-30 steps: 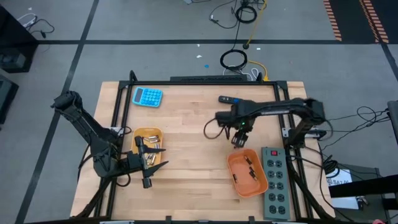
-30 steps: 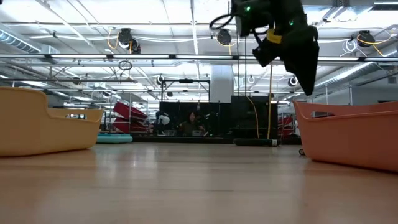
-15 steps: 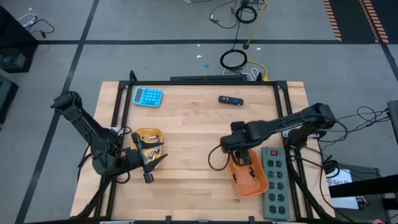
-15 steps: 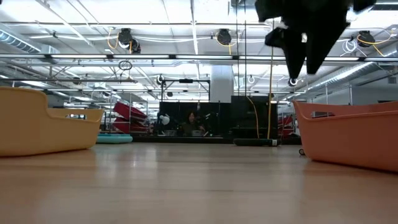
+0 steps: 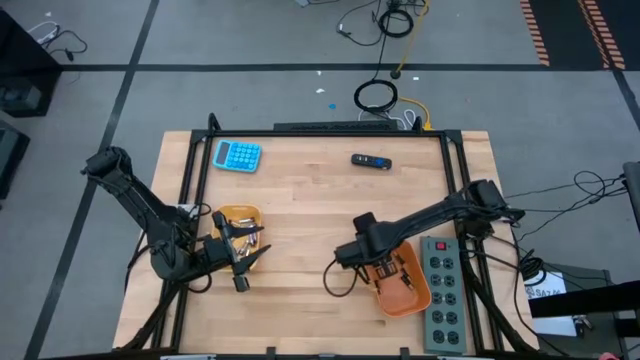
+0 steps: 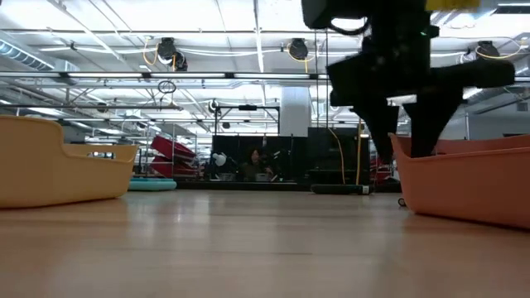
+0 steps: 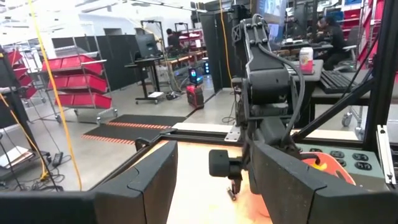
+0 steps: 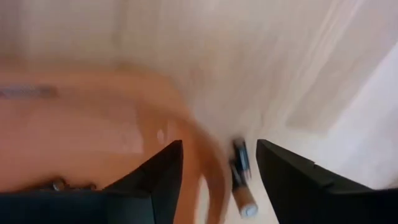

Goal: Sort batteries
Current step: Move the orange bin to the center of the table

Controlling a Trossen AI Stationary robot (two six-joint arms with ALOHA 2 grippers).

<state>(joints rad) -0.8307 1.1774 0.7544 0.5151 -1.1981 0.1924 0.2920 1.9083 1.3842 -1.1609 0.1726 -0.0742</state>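
A wooden table [image 5: 300, 210] is seen from above, with one dark arm at each side. The right gripper [image 5: 362, 252] is held low at the inner edge of the orange tray [image 5: 392, 305], its fingers spread wide. In the right wrist view, one dark battery [image 8: 240, 167] with a coppery end is seen between those fingers, gripped by neither, just outside the tray's curved rim. It cannot be told whether it touches the rim. This pose is judged to suit picking up a stray battery so that it can be placed in the tray. A few more small batteries [image 5: 405, 278] are seen inside that tray.

The left gripper [image 5: 243, 268] is held high above the yellow tray [image 5: 222, 216], fingers apart and empty, apparently waiting. A heap of unsorted batteries [image 5: 243, 228] is kept in the yellow tray (the likely supply).

A blue calculator [image 5: 237, 155] and a power strip [image 5: 441, 292] are also present.
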